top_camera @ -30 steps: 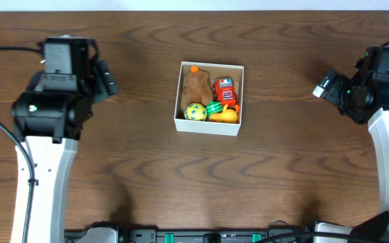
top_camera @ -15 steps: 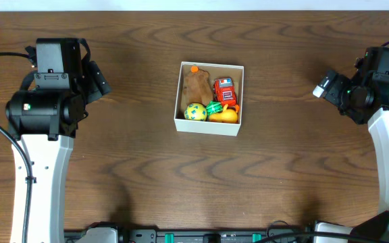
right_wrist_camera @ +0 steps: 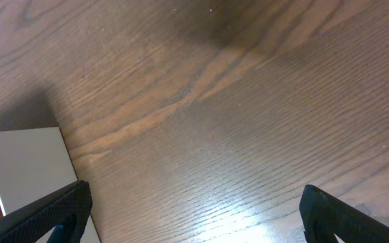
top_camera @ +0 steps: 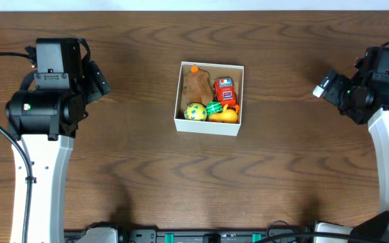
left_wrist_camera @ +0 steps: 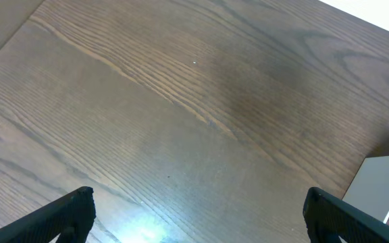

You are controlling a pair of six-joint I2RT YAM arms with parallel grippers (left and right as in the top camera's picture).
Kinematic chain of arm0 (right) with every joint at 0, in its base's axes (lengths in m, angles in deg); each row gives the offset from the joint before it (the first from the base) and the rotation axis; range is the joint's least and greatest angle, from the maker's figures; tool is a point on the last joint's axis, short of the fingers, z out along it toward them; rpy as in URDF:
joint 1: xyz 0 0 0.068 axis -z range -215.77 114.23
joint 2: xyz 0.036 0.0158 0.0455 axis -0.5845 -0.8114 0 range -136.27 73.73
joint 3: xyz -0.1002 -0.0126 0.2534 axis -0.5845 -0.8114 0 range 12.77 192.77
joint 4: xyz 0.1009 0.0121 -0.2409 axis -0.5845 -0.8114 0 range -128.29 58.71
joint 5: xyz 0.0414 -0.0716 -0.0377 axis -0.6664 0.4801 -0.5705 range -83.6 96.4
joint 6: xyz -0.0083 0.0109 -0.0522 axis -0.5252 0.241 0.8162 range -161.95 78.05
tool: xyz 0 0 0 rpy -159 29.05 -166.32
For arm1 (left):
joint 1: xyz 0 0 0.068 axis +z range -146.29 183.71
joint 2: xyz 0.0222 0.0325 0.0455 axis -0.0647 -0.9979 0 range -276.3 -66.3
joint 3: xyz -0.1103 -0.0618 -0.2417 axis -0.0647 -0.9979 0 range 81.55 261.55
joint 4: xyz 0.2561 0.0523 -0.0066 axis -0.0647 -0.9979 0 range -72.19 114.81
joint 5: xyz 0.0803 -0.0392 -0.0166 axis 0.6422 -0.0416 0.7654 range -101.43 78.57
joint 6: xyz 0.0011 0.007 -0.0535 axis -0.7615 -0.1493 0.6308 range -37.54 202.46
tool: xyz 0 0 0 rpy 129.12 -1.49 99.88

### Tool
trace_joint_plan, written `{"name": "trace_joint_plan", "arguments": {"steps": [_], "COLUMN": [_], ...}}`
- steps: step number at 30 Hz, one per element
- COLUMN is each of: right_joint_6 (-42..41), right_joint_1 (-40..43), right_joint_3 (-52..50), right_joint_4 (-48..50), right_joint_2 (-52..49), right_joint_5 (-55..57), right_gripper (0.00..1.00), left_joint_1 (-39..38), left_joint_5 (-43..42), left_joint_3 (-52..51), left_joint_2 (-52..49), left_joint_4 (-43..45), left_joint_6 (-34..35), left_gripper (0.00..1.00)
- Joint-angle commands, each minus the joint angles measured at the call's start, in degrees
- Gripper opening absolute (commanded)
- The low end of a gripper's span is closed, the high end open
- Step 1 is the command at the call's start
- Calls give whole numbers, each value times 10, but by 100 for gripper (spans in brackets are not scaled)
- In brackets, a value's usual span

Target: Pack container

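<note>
Left arm (top_camera: 42, 115) has drawn back leftward since a second ago; right arm (top_camera: 383, 128) unchanged. Left pincer (left_wrist_camera: 204, 212) and right pincer (right_wrist_camera: 201, 210) released wide, empty. Container (top_camera: 204, 127) sits mid-surface (top_camera: 282, 175), between them, holding toys (top_camera: 195, 112); red toy (top_camera: 224, 90) markings too small to read.

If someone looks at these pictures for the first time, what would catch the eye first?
The white container in the middle of the dark wooden table stands out, with bright toys inside: a yellow-green ball, a red toy and a brown toy. The left hand and the right hand are far out at either side, both open and empty.
</note>
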Motion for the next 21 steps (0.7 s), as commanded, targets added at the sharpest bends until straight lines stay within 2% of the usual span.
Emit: {"name": "trace_joint_plan", "arguments": {"steps": [1, 5, 11, 13, 18, 21], "right_joint_6": [-7, -2, 58, 113, 313, 377], "right_joint_1": [2, 0, -12, -26, -72, -87], "right_joint_3": [-2, -3, -13, -26, -113, -190], "right_joint_4": [0, -12, -45, -20, 116, 170], "right_joint_2": [-1, 2, 66, 101, 211, 279], "right_joint_5": [-2, 1, 37, 39, 39, 39], "right_gripper": [99, 99, 99, 99, 99, 99], "left_joint_1": [3, 3, 2, 3, 3, 2], "left_joint_5": [10, 10, 10, 10, 10, 10], "left_joint_3": [2, 2, 2, 2, 2, 2], "left_joint_2": [-4, -4, -4, -4, -4, -4], "left_joint_4": [-1, -1, -2, -2, -1, -2], "left_joint_6": [5, 5, 5, 5, 5, 5], "left_gripper": [98, 98, 98, 98, 98, 98]}}
